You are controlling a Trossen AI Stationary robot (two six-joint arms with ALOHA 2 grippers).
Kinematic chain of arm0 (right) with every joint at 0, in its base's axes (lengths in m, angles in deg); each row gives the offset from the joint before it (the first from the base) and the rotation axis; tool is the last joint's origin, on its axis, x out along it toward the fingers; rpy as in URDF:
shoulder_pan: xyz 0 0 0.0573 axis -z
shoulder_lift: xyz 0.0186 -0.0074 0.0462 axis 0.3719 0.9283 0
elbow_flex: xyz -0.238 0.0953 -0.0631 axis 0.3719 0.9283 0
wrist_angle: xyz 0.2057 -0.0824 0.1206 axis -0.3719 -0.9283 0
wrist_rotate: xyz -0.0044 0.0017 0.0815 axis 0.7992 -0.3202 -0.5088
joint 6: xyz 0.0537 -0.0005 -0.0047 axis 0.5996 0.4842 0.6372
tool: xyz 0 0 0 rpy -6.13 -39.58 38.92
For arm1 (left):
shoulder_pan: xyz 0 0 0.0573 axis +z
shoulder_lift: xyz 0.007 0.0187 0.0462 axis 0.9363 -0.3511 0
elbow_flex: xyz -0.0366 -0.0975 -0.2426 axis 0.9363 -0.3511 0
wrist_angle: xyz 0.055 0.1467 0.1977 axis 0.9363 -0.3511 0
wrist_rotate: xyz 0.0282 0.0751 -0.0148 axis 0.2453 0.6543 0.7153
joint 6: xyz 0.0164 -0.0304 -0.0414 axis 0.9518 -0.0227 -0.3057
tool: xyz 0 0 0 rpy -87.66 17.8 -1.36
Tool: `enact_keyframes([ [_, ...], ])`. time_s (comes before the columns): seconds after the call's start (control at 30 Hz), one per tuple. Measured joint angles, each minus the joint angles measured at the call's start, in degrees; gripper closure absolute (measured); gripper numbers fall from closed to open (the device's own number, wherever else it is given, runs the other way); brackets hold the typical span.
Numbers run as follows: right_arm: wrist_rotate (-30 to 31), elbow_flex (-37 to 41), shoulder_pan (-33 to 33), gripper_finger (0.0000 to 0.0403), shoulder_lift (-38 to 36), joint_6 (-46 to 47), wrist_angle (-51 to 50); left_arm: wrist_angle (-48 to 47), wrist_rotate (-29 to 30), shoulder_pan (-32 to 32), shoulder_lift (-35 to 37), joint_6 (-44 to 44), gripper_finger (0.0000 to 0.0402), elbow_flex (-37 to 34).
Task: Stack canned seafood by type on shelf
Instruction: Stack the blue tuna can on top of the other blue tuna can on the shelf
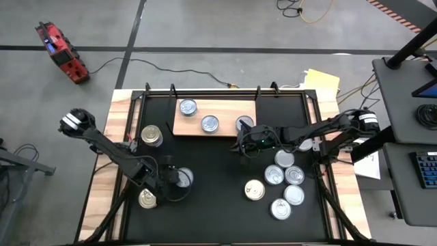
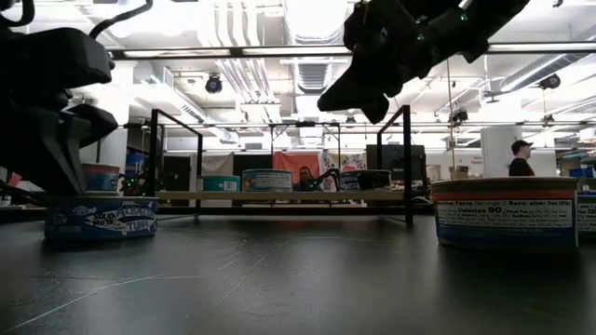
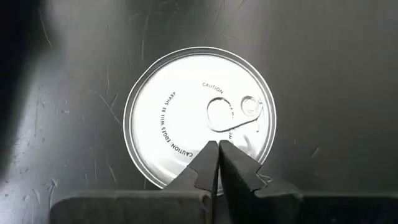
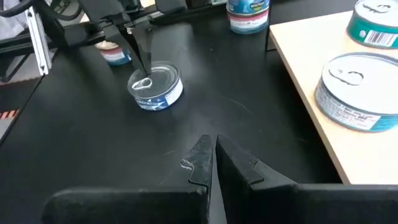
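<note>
- Your shelf (image 1: 225,113) lies at the table's back edge, with three tins on it: two spaced along it and a third at its right end, partly hidden under the right arm.
- The loose tins (image 1: 285,179) cluster at front right; four more sit on the left, two of them stacked near the shelf's left end.
- Your left gripper (image 3: 217,152) hangs shut and empty over a silver tin (image 3: 199,115), its tips above the lid near the pull ring.
- Your right gripper (image 4: 210,155) is shut and empty too, just off the shelf's right end.
- Expect the tins to be rigid, fairly dense and smooth-walled. Open wide and pinch across the side wall, not the ring.
</note>
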Motion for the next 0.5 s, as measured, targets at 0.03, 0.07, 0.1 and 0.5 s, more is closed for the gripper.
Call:
enact_keyframes([
  [0.03, -0.02, 0.00, 0.00, 0.0390, 0.09, -0.02, 0.04, 0.29, 0.25, 0.00, -0.36, -0.01, 0.0401, 0.05],
  [0.07, 0.00, 0.00, -0.02, 0.0390, 0.15, 0.01, 0.04, 0.53, 0.47, 0.02, -0.67, 0.00, 0.0401, 0.07],
  [0.1, -0.02, 0.00, -0.05, 0.0390, 0.23, 0.03, 0.05, 0.69, 0.74, 0.02, -0.94, 0.10, 0.0401, 0.07],
  [0.5, -0.01, 0.00, -0.09, 0.0390, -0.78, 2.86, 0.01, 6.96, 8.86, 2.05, -4.52, 8.24, 0.0401, -0.13],
])
